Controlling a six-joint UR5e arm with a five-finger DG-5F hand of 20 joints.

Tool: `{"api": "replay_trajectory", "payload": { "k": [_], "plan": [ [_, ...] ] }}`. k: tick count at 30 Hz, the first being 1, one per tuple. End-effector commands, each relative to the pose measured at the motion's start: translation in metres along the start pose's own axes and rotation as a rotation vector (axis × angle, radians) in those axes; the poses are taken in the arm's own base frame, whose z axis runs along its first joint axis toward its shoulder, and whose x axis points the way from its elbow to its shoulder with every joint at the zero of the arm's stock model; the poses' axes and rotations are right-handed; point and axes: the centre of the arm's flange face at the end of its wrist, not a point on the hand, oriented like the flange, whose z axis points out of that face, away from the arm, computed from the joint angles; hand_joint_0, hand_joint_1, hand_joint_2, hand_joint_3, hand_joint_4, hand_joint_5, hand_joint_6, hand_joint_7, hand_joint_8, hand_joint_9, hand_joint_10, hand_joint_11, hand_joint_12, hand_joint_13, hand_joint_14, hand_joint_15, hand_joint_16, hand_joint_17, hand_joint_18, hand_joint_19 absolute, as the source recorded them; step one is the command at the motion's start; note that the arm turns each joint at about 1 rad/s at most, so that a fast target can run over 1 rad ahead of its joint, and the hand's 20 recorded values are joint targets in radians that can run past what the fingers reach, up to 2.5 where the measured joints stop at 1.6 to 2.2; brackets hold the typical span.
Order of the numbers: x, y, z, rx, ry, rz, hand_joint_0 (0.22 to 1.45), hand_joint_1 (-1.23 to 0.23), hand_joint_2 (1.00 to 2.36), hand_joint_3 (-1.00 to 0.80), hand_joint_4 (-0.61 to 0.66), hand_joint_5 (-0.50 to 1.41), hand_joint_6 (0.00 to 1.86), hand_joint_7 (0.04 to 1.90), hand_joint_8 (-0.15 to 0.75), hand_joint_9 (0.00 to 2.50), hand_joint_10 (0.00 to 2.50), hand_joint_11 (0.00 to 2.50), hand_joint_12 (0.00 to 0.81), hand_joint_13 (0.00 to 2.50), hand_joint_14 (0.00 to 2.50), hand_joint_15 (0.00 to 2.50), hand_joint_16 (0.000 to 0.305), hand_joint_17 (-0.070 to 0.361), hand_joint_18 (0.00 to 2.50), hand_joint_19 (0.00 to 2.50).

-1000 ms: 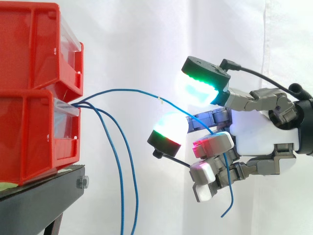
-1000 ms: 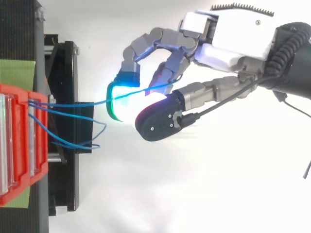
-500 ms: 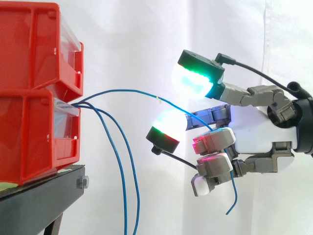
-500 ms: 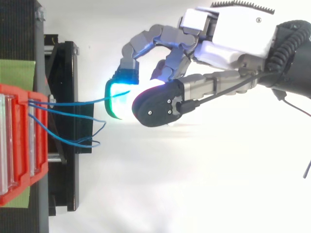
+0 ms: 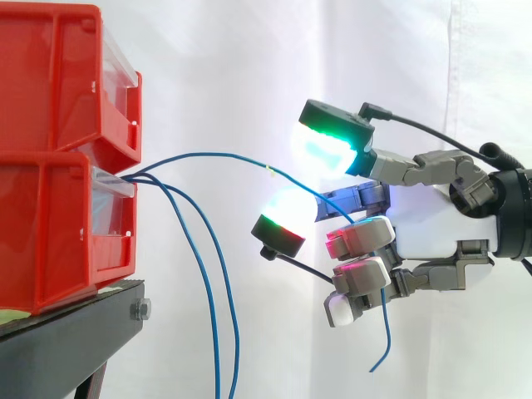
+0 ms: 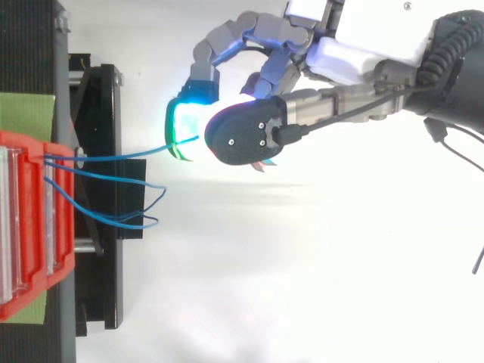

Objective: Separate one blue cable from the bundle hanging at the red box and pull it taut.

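**Side view.** The separated blue cable point(image 5: 224, 155) is led from the lower red bin point(image 5: 50, 233) in a slack arc into the hand point(image 5: 432, 224), whose fingers are curled round it. Its free end now hangs straighter.

**Top view.** The hand point(image 6: 355, 57) has been shifted sideways, so pulling is judged begun, though the cable is not yet taut. The contact itself is hidden behind a fingertip.

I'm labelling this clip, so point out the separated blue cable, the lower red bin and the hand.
separated blue cable point(image 5: 216, 153), side view, top of its arc between bin and hand.
lower red bin point(image 5: 50, 241), side view, its side wall.
hand point(image 5: 436, 229), side view, its white palm.
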Motion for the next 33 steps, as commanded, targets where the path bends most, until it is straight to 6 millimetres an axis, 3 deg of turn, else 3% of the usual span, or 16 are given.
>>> {"api": "replay_trajectory", "payload": {
  "k": [1,17,33],
  "plan": [
    [-0.002,0.001,0.000,-0.001,-0.002,-0.001,0.61,-0.57,1.00,-0.49,0.08,-0.22,0.86,0.95,0.250,1.31,0.01,1.48,0.320,1.25,0.03,1.14,0.051,0.115,0.78,0.73],
    [0.006,0.001,0.000,-0.002,0.002,-0.007,0.63,-0.66,1.02,-0.23,-0.01,-0.22,0.92,1.00,0.247,1.35,0.01,1.60,0.311,1.27,0.03,1.16,0.051,0.115,0.79,0.73],
    [0.018,0.001,-0.002,0.003,0.015,-0.005,0.64,-0.66,1.02,-0.25,0.01,-0.23,0.94,0.96,0.236,1.35,0.05,1.76,0.305,1.30,0.03,1.25,0.051,0.116,0.80,0.73]
  ]
}}
